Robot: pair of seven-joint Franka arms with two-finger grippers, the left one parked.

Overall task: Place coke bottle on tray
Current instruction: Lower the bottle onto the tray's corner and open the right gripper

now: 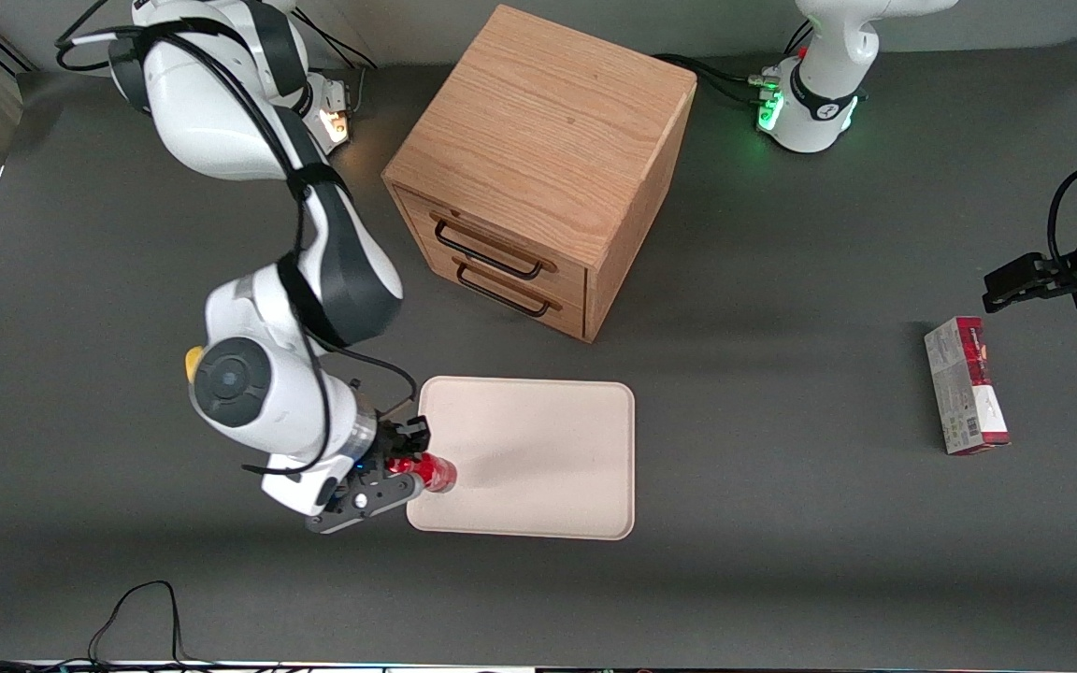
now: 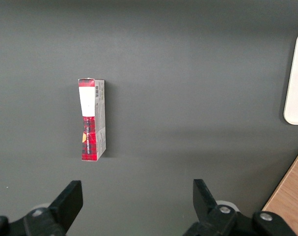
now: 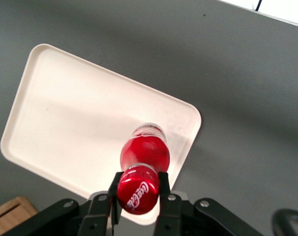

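Gripping glossy coke bottle (image 3: 144,156) (hand (image 3: 137,196)) over tray (image 3: 65,128)

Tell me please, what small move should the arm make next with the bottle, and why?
Probably lower it straight down, then open. The gripper is shut on the coke bottle near its cap, and the bottle hangs over the tray, just inside the corner nearest the working arm. Whether its base already touches the tray cannot be told, so the descent should be slow.
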